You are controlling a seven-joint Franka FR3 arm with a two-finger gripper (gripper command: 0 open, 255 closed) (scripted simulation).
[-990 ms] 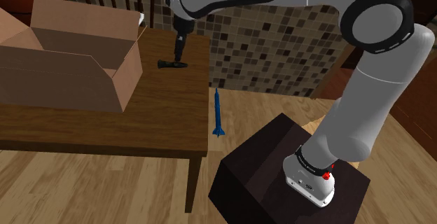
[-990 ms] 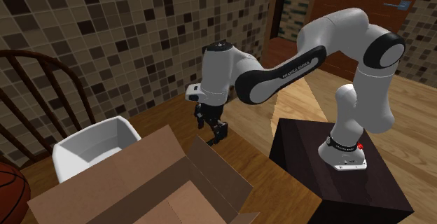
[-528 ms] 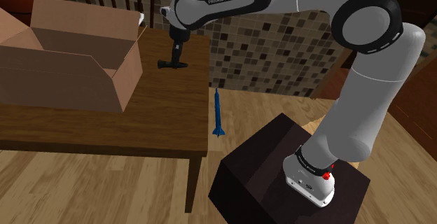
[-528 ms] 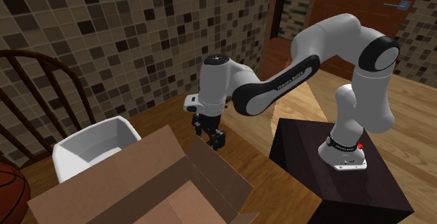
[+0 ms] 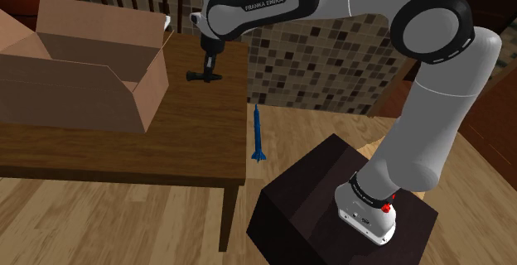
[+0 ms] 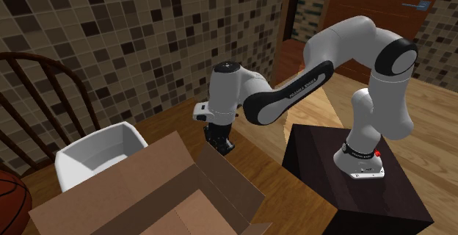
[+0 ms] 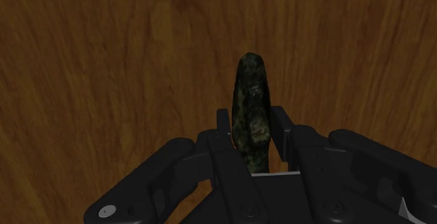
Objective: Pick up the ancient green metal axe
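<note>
The axe is a dark, mottled green piece lying on the wooden table. In the wrist view my gripper is shut on the axe, one black finger pressed against each side, and the axe's rounded end pokes out beyond the fingertips. From the shoulder view the gripper points straight down at the table's far end, with the axe showing as a small dark shape at its tips. In the second exterior view the gripper stands low beside the cardboard box's flap.
A large open cardboard box takes up the table's left part in the shoulder view. A white bin and a wooden chair stand behind it. A blue rocket-shaped toy is off the table's right edge. The dark stand sits on the floor.
The gripper came down onto the axe and its fingers, open before, have closed around it. The arm's elbow dropped a little.
</note>
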